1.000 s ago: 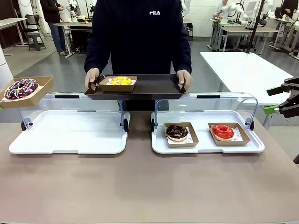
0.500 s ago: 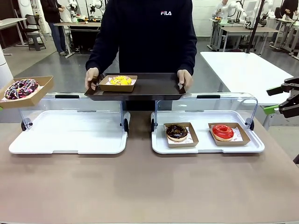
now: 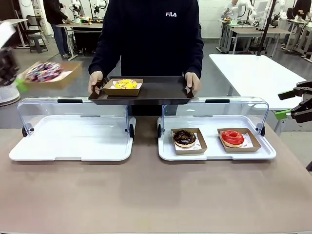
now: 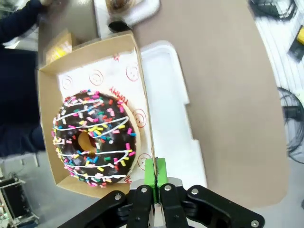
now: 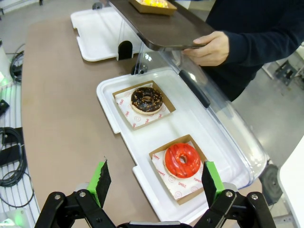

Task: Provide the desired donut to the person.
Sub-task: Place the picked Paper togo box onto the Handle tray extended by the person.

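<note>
The right tool [image 5: 154,183] hangs past the counter's right edge with its green-padded fingers [image 5: 100,182] spread wide and nothing between them. Below it, near the counter's [image 3: 156,195] right side, a white display tray [image 3: 214,152] with its clear lid tipped back holds two cardboard boxes side by side: a chocolate donut [image 3: 184,137] toward the middle and a red-glazed donut [image 3: 232,137] toward the right edge. A matching white tray [image 3: 70,139] lies on the left half of the counter, its lid also raised.

Above the far left corner, the left tool [image 4: 155,180] is pinched fully closed on the wall of a cardboard box [image 4: 90,118], carried in the air and motion-blurred in the front view. In that box lies the sprinkled chocolate donut [image 4: 92,135], dark icing with white stripes and coloured sprinkles.

Beyond the far edge stands the person [image 3: 151,34] in a black sweatshirt, both hands [image 3: 95,80] gripping the ends of a dark serving tray [image 3: 156,90] held level over the raised lids. A yellow donut [image 3: 125,84] in its own box rests on that tray's left part.
</note>
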`<state>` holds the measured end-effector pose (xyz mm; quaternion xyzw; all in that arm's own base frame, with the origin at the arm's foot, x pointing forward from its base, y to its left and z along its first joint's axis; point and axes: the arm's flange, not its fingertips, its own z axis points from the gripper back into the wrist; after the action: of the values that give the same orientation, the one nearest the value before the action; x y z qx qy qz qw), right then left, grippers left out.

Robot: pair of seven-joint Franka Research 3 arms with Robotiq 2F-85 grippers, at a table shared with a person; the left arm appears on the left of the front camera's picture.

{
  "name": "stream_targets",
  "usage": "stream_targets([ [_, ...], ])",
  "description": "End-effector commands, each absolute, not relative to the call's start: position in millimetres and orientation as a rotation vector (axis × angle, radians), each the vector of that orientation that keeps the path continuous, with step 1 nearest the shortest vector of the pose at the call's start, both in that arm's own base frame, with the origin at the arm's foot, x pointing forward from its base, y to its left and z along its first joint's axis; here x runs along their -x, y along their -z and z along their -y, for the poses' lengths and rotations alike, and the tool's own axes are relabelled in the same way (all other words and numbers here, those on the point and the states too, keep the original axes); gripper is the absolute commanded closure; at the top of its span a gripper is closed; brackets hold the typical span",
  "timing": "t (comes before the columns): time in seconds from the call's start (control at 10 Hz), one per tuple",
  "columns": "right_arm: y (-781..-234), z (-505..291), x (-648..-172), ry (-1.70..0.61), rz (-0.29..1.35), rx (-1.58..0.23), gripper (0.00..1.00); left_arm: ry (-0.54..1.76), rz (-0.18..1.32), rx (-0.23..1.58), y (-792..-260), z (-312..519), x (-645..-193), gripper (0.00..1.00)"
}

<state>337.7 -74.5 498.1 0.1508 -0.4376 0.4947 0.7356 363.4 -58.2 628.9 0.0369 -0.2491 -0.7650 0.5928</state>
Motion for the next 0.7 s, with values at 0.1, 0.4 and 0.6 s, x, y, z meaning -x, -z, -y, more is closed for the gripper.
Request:
stream_targets([
  [0.1,-495,75,-341,-1.088,0.998,-0.353,0.00,1.790,0.407,-0.137,-664,162,-442,0.99],
  [0.4,-495,75,-341,-1.088,0.998,-0.353,0.00,1.848,0.430,0.061,-643,249,-498,0.99],
  [0.6,-495,75,-341,-1.088,0.998,-0.353,0.00,1.840,0.484,0.076,-614,290,-524,0.99],
])
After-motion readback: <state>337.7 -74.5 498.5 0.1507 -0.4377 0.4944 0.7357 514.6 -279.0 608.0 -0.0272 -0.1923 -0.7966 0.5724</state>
